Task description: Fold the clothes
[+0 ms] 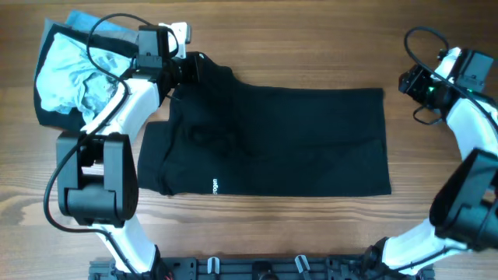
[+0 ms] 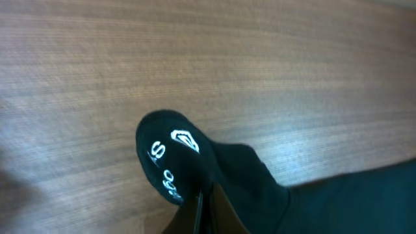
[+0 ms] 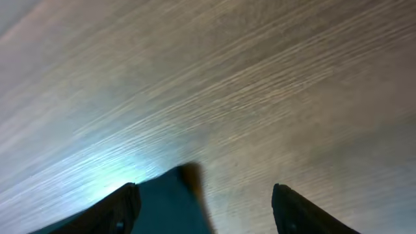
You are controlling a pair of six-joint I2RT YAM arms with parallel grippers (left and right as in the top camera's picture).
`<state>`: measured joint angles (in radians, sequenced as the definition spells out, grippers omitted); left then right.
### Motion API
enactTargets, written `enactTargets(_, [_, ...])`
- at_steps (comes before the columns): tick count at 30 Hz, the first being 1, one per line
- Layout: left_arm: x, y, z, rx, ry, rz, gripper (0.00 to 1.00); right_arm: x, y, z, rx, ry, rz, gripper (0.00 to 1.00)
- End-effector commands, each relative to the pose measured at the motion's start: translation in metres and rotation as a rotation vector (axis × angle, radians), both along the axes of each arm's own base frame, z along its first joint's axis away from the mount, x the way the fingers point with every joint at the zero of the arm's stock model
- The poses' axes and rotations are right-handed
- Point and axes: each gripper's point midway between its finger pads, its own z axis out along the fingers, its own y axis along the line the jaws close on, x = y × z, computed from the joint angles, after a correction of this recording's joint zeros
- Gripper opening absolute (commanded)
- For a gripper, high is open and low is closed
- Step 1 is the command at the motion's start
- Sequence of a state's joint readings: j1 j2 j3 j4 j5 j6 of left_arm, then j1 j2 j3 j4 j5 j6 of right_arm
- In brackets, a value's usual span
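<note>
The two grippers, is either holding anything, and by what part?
The left gripper pinches the black T-shirt at its far left corner, on a bunched fold bearing white printed marks. The right gripper is open, holding nothing.

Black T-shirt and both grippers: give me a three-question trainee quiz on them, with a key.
1. True or false: the right gripper is shut on the black T-shirt.
2. What lies left of the shirt? A) pale blue garment B) red towel C) cardboard box
3. Which gripper pinches the shirt's logo-marked fabric?
Key: 1 false, it is open and clear of the shirt; 2 A; 3 the left gripper.
</note>
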<state>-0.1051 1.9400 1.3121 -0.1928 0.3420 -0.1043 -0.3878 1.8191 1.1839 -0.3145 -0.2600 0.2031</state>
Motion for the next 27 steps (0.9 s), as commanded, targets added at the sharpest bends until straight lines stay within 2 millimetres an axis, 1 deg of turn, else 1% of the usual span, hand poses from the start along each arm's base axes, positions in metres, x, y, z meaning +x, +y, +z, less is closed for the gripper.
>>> enactTargets(1, [-0.005, -0.008, 0.012, -0.008, -0.004, -0.012, 0.04, 0.003, 0.013, -0.045, 0.014, 0.062, 0.071, 0.70])
enactTargets(4, [-0.006, -0.009, 0.016, -0.008, -0.006, -0.013, 0.04, 0.008, 0.031, -0.068, 0.033, 0.078, 0.146, 0.70])
enactTargets(6, [-0.007, -0.009, 0.016, -0.007, -0.003, -0.013, 0.04, 0.011, 0.041, -0.079, 0.027, 0.086, 0.182, 0.69])
enactTargets(8, [-0.008, -0.008, 0.015, -0.006, 0.005, -0.013, 0.04, 0.015, 0.049, -0.083, 0.022, 0.083, 0.204, 0.68])
enactTargets(9, [-0.009, -0.008, 0.013, -0.006, 0.013, -0.013, 0.04, 0.018, 0.054, -0.086, 0.014, 0.080, 0.215, 0.65])
enactTargets(10, [-0.010, -0.008, 0.013, -0.005, 0.017, -0.013, 0.04, 0.020, 0.058, -0.086, 0.012, 0.076, 0.221, 0.64])
enactTargets(13, [-0.011, -0.008, 0.012, -0.004, 0.022, -0.013, 0.04, 0.021, 0.060, -0.092, -0.017, 0.093, 0.212, 0.63])
enactTargets(15, [-0.012, -0.008, 0.011, -0.004, 0.025, -0.013, 0.04, 0.019, 0.065, -0.098, -0.027, 0.111, 0.221, 0.63])
enactTargets(16, [-0.012, -0.008, 0.011, -0.004, 0.026, -0.013, 0.04, 0.019, 0.067, -0.100, -0.029, 0.116, 0.223, 0.61])
enactTargets(18, [-0.013, -0.008, 0.011, -0.004, 0.029, -0.013, 0.04, 0.019, 0.069, -0.100, -0.035, 0.118, 0.227, 0.48])
enactTargets(20, [-0.013, -0.008, 0.012, -0.004, 0.028, -0.013, 0.04, 0.021, 0.066, -0.098, -0.052, 0.116, 0.216, 0.30])
enactTargets(21, [-0.013, -0.008, 0.012, -0.003, 0.027, -0.013, 0.04, 0.023, 0.063, -0.096, -0.057, 0.116, 0.209, 0.22])
enactTargets(23, [-0.013, -0.008, 0.014, -0.004, 0.023, -0.012, 0.04, 0.025, 0.059, -0.088, -0.047, 0.117, 0.182, 0.15])
enactTargets(25, [-0.012, -0.006, 0.017, -0.001, 0.016, -0.007, 0.04, 0.025, 0.056, -0.076, -0.048, 0.110, 0.174, 0.04])
enactTargets(27, [-0.010, 0.000, 0.024, 0.021, -0.004, 0.017, 0.04, 0.025, 0.053, -0.056, -0.050, 0.086, 0.166, 0.04])
